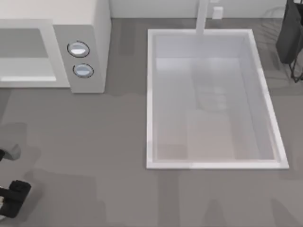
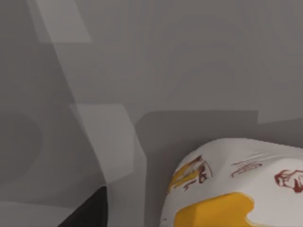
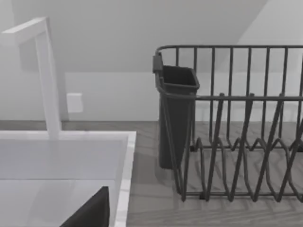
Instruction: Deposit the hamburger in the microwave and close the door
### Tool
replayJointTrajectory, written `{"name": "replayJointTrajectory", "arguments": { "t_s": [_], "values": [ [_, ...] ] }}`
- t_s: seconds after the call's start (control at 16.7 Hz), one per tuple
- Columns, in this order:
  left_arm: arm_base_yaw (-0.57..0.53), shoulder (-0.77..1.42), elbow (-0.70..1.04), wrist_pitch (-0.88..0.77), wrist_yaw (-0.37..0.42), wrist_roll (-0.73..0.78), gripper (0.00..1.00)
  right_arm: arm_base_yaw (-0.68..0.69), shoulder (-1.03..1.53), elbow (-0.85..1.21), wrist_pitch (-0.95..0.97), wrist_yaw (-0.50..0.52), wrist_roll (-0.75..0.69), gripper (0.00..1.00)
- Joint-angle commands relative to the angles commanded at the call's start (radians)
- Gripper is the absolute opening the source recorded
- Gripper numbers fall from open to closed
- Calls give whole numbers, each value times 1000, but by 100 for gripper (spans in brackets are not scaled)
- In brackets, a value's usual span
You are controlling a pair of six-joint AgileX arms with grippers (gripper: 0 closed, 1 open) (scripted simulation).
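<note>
Left wrist view: the hamburger [image 2: 236,189], a rounded white paper-wrapped lump with yellow patch and red-brown print, lies on the grey table [image 2: 189,61] just below the left arm's camera; top view: the left gripper [image 1: 10,197] sits at the table's lower-left edge, well apart from the large white boxy microwave [image 1: 85,42] at upper left. Whether either claw is wide or narrow cannot be told. The hamburger is probably light, soft and crushable, best pinched gently across its middle.

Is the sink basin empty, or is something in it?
Empty. In the top view the sink basin shows a bare pale floor inside its white rim, and the hamburger lies on the grey counter.
</note>
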Motion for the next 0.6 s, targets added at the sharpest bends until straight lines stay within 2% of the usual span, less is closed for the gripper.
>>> {"name": "replayJointTrajectory", "arguments": {
  "t_s": [0.06, 0.12, 0.36, 0.6],
  "values": [
    [0, 0, 0, 0, 0, 0, 0, 0, 0, 0, 0, 0, 0, 100],
    [3, -75, 43, -90, 15, 4, 0, 0, 0, 0, 0, 0, 0, 100],
    [3, -100, 100, -165, 14, 4, 0, 0, 0, 0, 0, 0, 0, 100],
    [1, -171, 222, -393, 14, 3, 0, 0, 0, 0, 0, 0, 0, 100]
  ]
}}
